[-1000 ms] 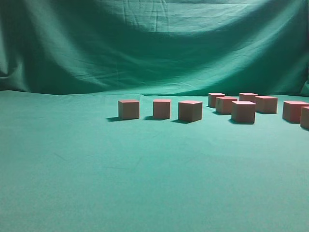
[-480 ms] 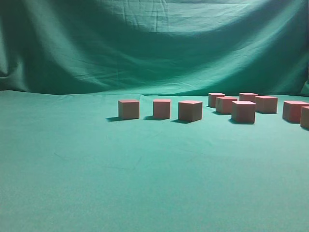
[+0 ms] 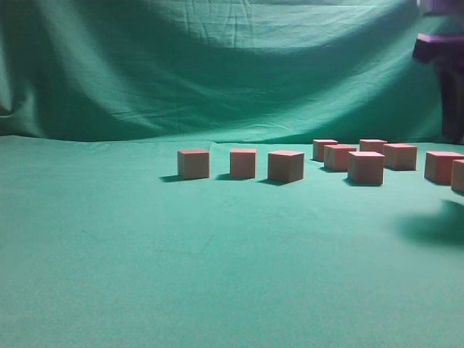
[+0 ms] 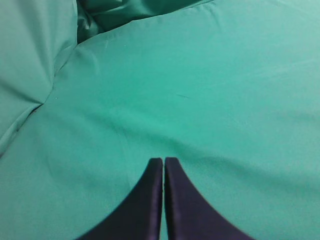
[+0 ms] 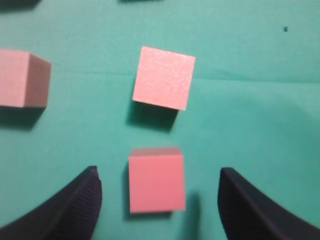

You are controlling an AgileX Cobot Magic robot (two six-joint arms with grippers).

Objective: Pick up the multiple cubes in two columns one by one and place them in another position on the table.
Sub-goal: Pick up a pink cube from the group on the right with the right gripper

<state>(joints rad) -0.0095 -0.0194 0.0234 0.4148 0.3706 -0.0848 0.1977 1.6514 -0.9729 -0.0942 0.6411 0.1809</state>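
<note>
Right hand (image 5: 157,200) hangs spread wide above the desk (image 5: 250,75), its two dark fingers (image 5: 75,205) standing on either side of one pink cube (image 5: 156,180) without touching it, so nothing is gripped. Just beyond that cube lies a second cube (image 5: 164,77), turned slightly askew, and a third cube (image 5: 22,78) sits off to the left of the second. In the exterior view the cubes (image 3: 365,167) rest on the desk in two groups: three in a loose row at the middle, and a cluster to the right of that row reaching the frame's edge. Part of the right arm (image 3: 444,65) shows dark at the upper right corner above the cluster, casting a shadow on the cloth nearer the camera. Left hand (image 4: 163,165) has its dark fingers pressed together, empty, over bare green desk cloth, with folds of the draped backdrop (image 4: 35,45) beyond it.
</note>
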